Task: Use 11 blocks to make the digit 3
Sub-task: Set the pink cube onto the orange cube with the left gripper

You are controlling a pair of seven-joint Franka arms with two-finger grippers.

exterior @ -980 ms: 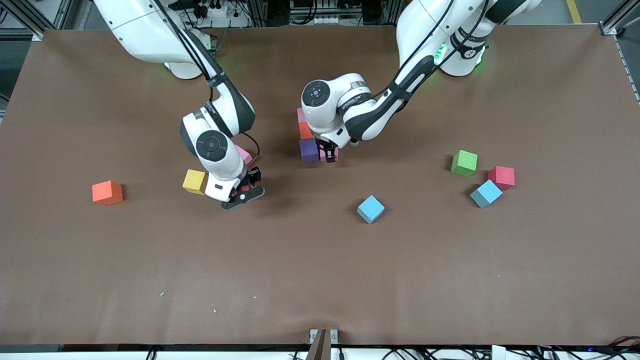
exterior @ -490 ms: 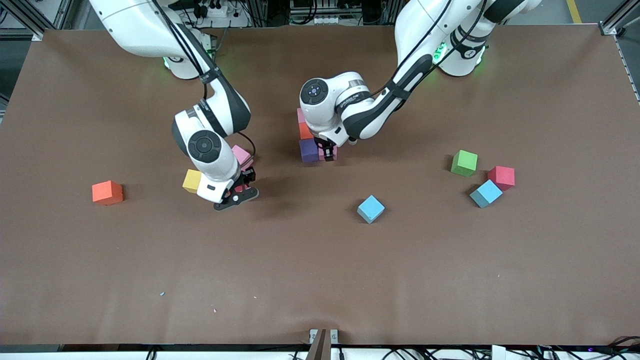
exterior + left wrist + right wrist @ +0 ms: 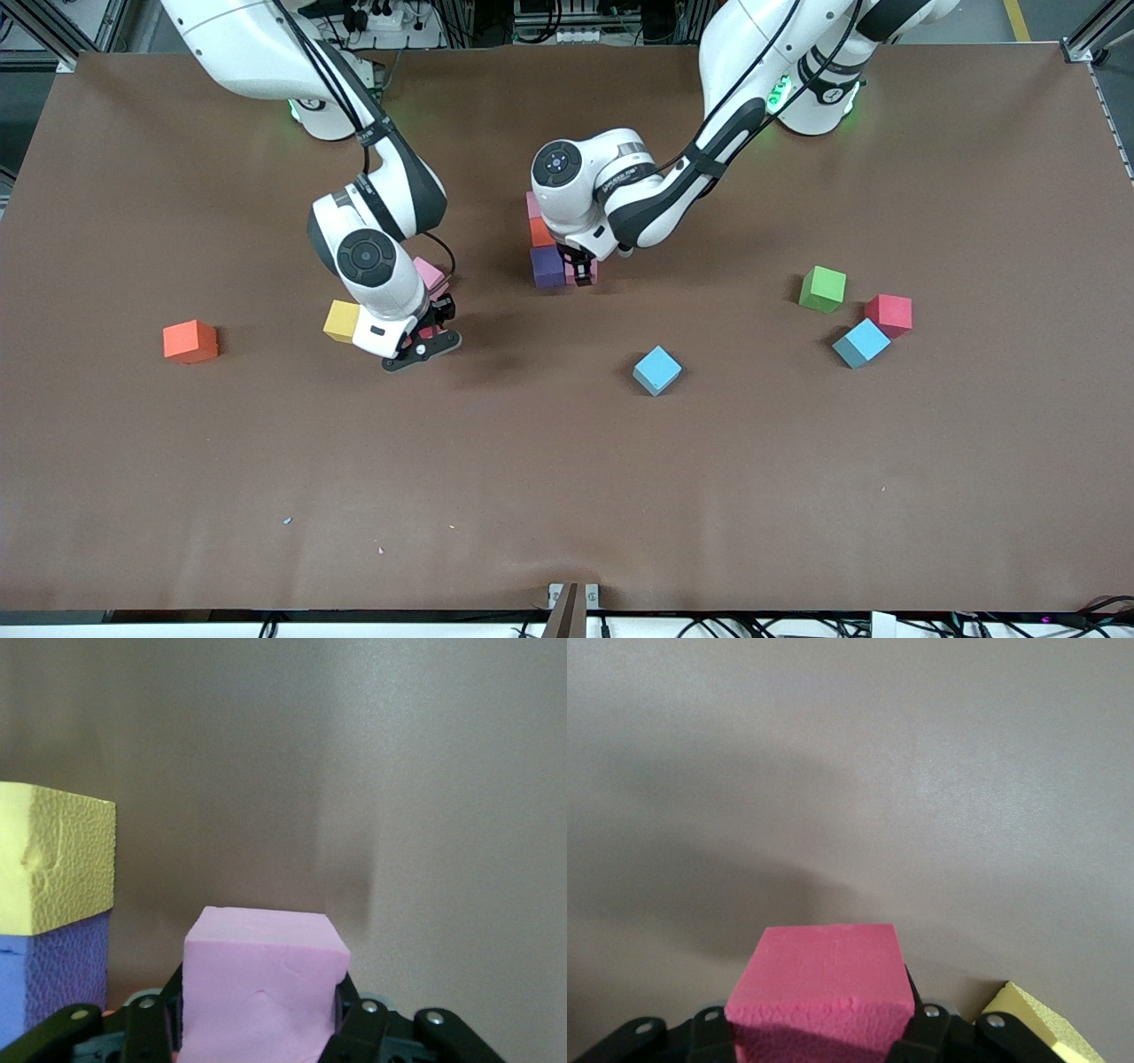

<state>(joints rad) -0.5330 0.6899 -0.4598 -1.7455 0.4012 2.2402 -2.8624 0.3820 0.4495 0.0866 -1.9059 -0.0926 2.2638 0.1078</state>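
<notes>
A light blue block (image 3: 656, 369) lies nearest the front camera of all the blocks and serves as the landmark. Toward the left arm's end of the table from it, and a little farther from the camera, a second light blue block (image 3: 860, 343) is seen just beside a red block (image 3: 889, 315), with a green block (image 3: 822, 289) near them and farther still. Toward the right arm's end from the landmark, the right gripper (image 3: 423, 335) is held low over the table, its jaws closed on a reddish-pink block (image 3: 819, 988). A yellow block (image 3: 342, 321) sits just beside that gripper, a pink block (image 3: 429, 273) is partly hidden by the right wrist a little farther from the camera, and an orange block (image 3: 190, 341) lies well apart, closer to the table's end. Farther from the camera than the landmark, a cluster is formed by a purple block (image 3: 547, 266), an orange block in the cluster (image 3: 539, 233) and a pink block at its farthest end (image 3: 532, 205). The left gripper (image 3: 581, 270) is lowered at this cluster, its jaws clamped on a pink block of its own (image 3: 264, 990), just beside the purple one. In the left wrist view a yellow cube (image 3: 55, 858) is seen above the purple one; whether it rests on it cannot be told.
</notes>
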